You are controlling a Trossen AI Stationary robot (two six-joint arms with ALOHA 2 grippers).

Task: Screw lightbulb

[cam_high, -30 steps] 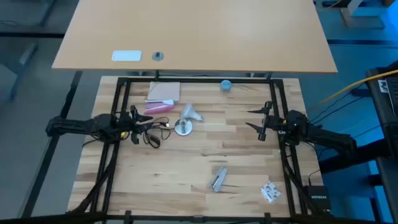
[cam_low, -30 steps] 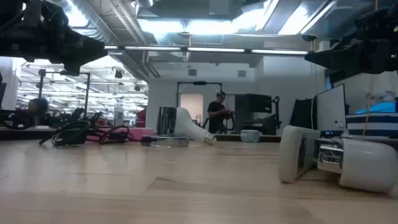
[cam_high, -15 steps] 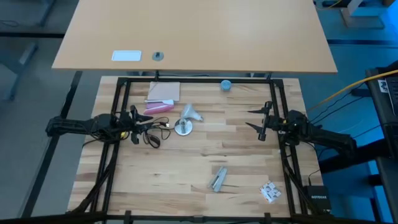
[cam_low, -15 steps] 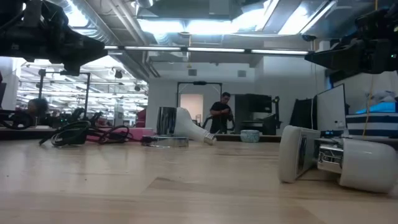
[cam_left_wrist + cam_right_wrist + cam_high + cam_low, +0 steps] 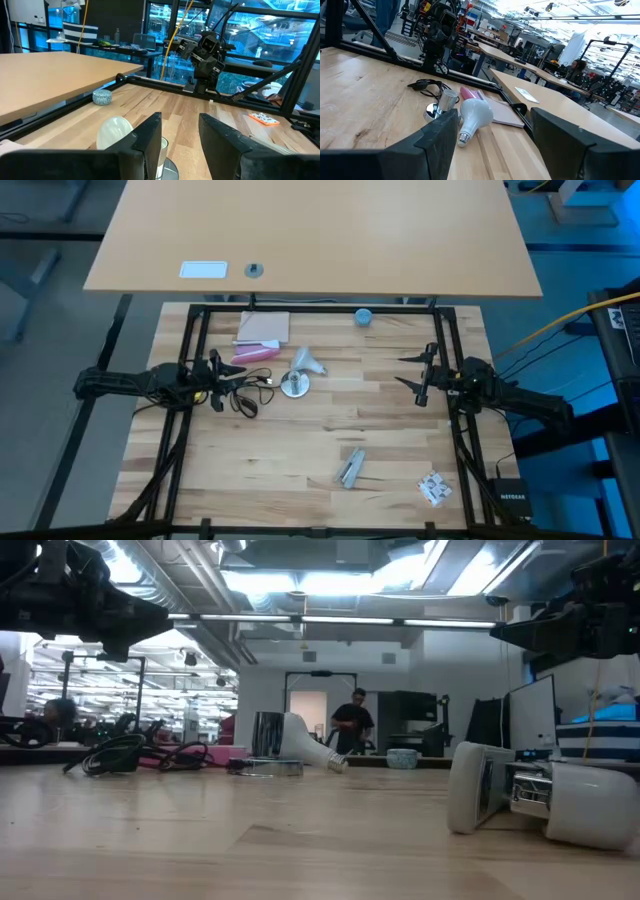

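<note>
High view: left gripper [image 5: 214, 368] jaws partly open, empty; right gripper [image 5: 417, 373] jaws apart, empty; lightbulb [image 5: 308, 362] between.

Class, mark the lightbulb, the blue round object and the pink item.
lightbulb [image 5: 308, 362], high view, on its white globe.
blue round object [image 5: 363, 317], high view, its centre.
pink item [image 5: 254, 353], high view, mid-length.

Both arms are dark, near black, built of jointed segments with bundled black cabling along their rear sections. The left pincer [image 5: 214, 369] and right pincer [image 5: 421, 375] each carry two slim, dark, matte fingers [image 5: 437, 137], broad and angular seen from the wrist views.
</note>
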